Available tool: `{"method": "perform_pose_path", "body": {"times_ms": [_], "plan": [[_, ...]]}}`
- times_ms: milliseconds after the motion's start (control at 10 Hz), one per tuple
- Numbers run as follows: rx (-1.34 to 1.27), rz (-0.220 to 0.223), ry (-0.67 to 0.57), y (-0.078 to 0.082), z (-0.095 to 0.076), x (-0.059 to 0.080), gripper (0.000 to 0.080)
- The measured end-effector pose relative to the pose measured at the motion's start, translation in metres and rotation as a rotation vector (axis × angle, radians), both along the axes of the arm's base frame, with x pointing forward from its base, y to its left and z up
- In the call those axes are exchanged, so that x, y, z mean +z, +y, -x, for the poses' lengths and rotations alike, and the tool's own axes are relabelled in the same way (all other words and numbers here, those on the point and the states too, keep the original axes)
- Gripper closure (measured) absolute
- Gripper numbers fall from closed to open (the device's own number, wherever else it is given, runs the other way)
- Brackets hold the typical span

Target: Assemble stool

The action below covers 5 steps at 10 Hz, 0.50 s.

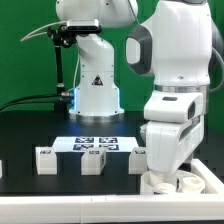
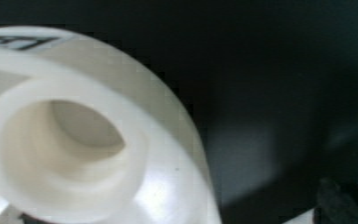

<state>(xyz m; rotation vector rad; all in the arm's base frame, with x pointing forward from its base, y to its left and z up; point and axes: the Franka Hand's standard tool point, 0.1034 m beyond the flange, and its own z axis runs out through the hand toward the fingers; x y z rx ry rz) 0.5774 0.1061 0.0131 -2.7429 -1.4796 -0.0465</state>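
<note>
- Legs (image 1: 45,160) in a row on the worktop (image 1: 30,135), at 9 o'clock from the seat disc (image 1: 190,184); likely light, stiff, blocky, easy to pinch across flat sides.
- Seat disc at the exterior view's 5 o'clock, beneath the end effector (image 1: 168,170); probably rigid, slick plastic, best taken by the rim.
- The end effector is open.
- Round socket (image 2: 78,135) visible in both views; legs from outside only.

seat disc (image 2: 149,165): smooth white plastic, faint sheen | legs (image 1: 45,158): white plastic | table (image 1: 25,140): matt black
</note>
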Motion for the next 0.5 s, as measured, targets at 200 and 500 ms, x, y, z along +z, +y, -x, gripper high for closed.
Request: {"method": "perform_pose_path", "body": {"times_ms": [200,500], "plan": [[-0.007,0.016,0.004,-0.009,-0.007,0.037,0.0151],[-0.051,0.031,0.001,-0.025,-0.012,0.08,0.0151]]}}
